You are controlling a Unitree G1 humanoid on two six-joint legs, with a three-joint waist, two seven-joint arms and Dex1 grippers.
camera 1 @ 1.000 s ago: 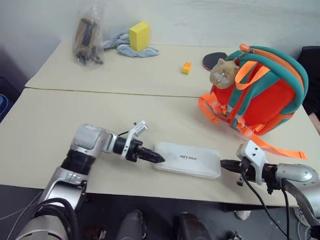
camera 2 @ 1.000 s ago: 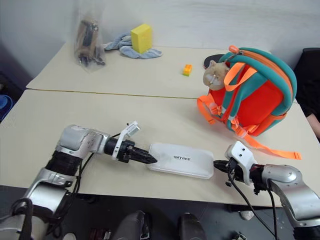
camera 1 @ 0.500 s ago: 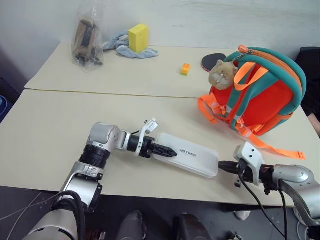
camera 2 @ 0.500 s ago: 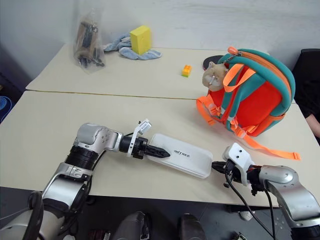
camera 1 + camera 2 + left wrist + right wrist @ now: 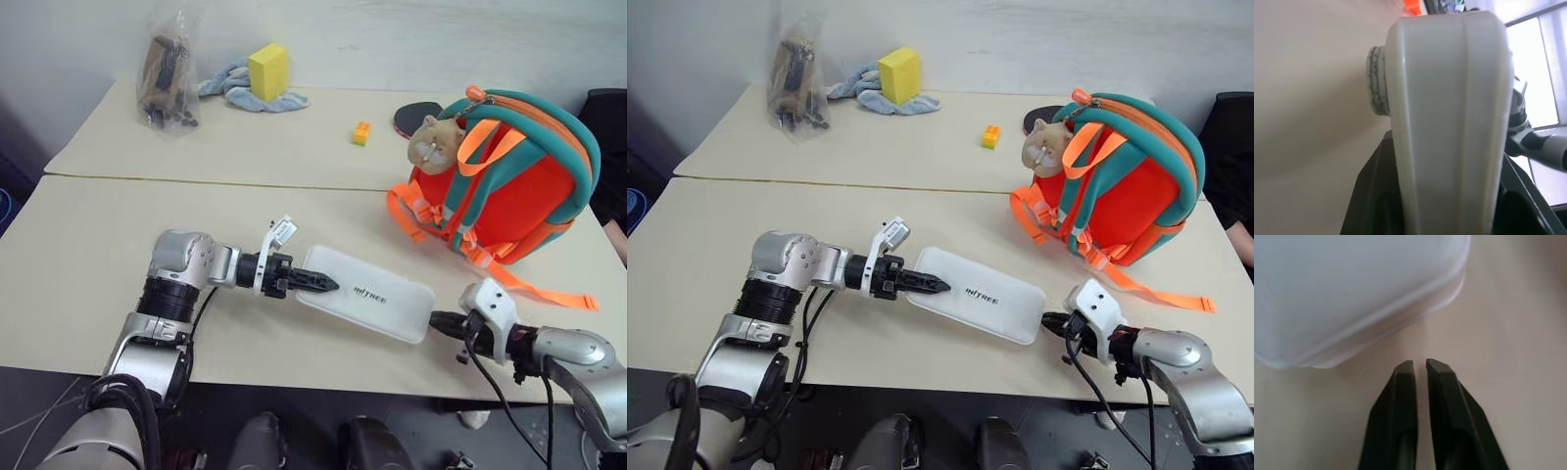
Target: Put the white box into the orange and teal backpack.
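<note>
The left claw [image 5: 318,284] had clamped onto the end of the white box [image 5: 367,305] farthest from the orange and teal backpack [image 5: 509,181] and tipped it up off the worktop [image 5: 88,264], while the right claw [image 5: 1419,366], parted a crack and empty, waited at the backpack-side end.
</note>
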